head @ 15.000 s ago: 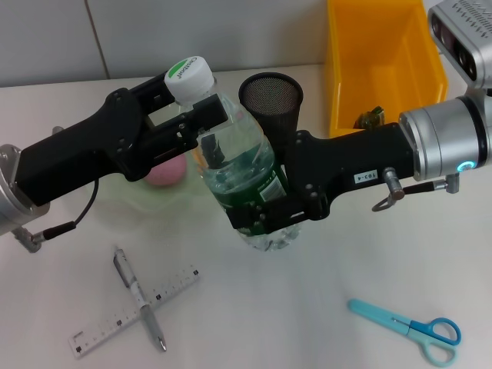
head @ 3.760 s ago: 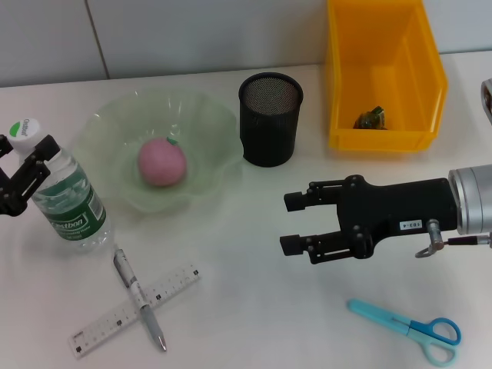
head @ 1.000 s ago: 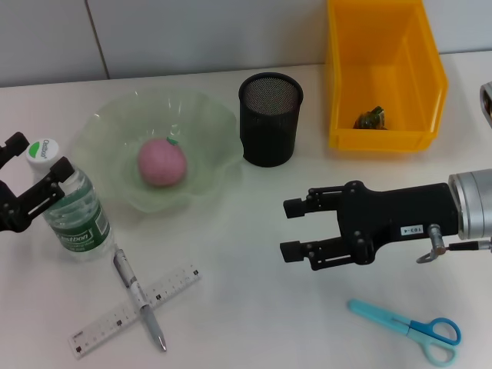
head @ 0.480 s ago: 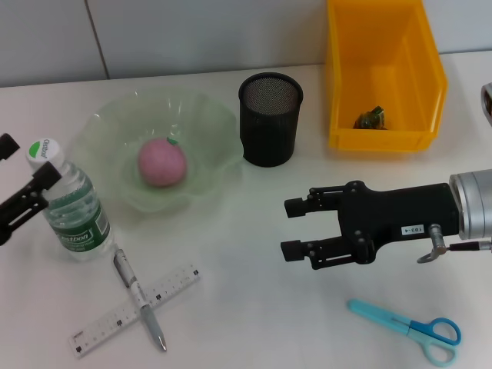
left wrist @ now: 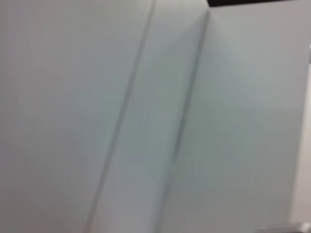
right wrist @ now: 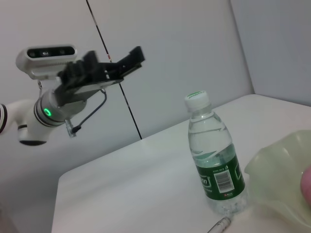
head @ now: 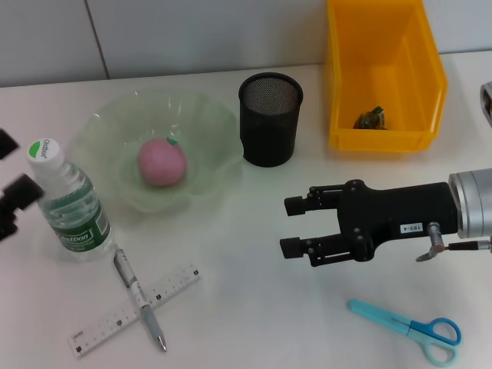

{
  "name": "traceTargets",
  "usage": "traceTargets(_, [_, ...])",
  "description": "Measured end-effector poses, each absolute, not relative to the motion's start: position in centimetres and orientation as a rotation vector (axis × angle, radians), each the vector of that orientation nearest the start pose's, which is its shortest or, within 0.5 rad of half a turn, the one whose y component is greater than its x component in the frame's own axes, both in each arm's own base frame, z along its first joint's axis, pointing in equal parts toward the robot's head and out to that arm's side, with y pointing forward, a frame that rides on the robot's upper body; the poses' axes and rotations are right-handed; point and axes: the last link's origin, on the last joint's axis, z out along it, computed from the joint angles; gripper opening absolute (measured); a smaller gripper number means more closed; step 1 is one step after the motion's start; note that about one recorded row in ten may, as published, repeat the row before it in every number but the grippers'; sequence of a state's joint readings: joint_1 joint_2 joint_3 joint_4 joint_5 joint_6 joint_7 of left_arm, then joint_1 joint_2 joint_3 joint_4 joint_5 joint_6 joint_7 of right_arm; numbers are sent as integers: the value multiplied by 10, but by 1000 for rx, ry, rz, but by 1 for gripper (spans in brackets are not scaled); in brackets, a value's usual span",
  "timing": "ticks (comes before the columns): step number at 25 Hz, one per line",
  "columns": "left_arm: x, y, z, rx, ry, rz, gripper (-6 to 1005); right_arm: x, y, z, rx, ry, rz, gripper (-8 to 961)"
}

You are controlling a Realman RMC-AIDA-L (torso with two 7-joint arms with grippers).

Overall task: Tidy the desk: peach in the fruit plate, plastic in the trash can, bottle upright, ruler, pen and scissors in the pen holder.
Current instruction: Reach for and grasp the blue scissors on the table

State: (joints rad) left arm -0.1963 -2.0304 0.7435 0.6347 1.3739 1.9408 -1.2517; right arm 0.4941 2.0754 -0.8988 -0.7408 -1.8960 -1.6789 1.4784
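Bottle (head: 68, 206) stands upright; left claw (head: 9, 184) released. I'd drop my open right claw (head: 292, 226) squarely over the scissors (head: 407, 329).

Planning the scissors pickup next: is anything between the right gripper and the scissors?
Nothing visible. The right gripper hovers open over bare desk, and the scissors lie alone nearer the robot and farther right.

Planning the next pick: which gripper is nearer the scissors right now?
Right. The right gripper hovers open just up and left of the scissors; the left gripper is across the desk beside the bottle.
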Motion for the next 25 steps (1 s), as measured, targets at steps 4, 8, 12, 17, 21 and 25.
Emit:
traceTargets(4, [-273,237,68,-2469,-455,-1391,833,235,311,-7,-2930,596,758,752])
traceTargets(8, [-259,240,59,-2616,-442,-1342,833,235,312,-6,-2921,605,762,752])
traceTargets(12, [-252,244,52,-2711,-436,-1276,833,236,313,-3,-2907,625,771,753])
traceTargets(17, [-242,256,33,-2891,-424,-1092,832,237,314,0,-2903,645,771,753])
traceTargets(21, [-240,264,23,-2968,-417,-965,832,239,313,3,-2899,666,765,753])
traceTargets(25, [-243,269,14,-3022,-417,-824,832,240,314,5,-2905,729,743,752])
